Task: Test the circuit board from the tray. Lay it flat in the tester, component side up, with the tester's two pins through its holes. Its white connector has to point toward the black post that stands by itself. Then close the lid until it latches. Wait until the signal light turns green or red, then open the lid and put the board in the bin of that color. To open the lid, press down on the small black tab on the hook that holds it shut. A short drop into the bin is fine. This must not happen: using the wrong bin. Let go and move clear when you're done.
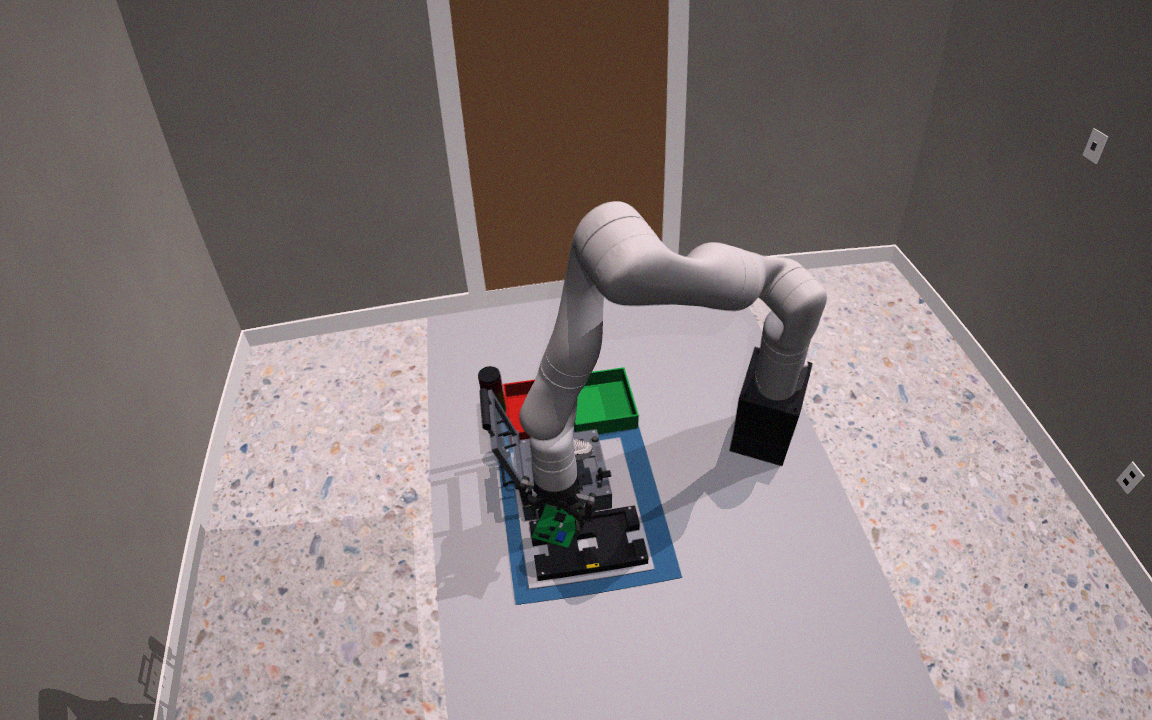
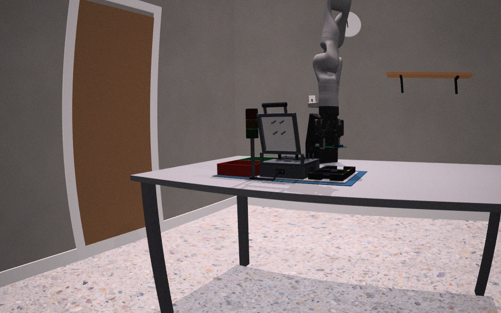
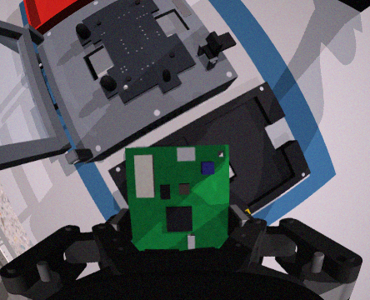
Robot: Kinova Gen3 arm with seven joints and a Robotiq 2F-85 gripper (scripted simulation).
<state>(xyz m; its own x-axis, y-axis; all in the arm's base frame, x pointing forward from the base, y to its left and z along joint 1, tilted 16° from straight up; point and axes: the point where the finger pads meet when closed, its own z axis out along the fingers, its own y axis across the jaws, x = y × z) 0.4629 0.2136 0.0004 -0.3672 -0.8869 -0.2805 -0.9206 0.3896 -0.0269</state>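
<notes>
My gripper [image 1: 565, 508] [image 2: 331, 144] [image 3: 179, 220] is shut on the green circuit board [image 1: 551, 530] [image 3: 212, 193] by two opposite edges. The board is level, component side up, above the black tray [image 1: 562, 569] [image 2: 332, 178] [image 3: 291, 162]. Its long white connector [image 3: 144, 176] is at the left in the wrist view. The tester [image 2: 289, 170] [image 3: 143, 112] has its lid [image 2: 298, 134] [image 3: 22, 154] raised. Its bed shows black posts, one of them [image 3: 167, 75] nearer the hook [image 3: 214, 45], and a small bright pin [image 3: 126, 87]. The signal light [image 2: 251, 123] is unlit.
The red bin [image 1: 517, 392] [image 2: 236, 169] [image 3: 47, 14] and green bin [image 1: 607, 402] are beyond the tester. The raised lid stands along the tester's left side in the wrist view. A blue-bordered mat [image 1: 661, 537] [image 2: 357, 178] [image 3: 289, 75] lies under the tester and tray.
</notes>
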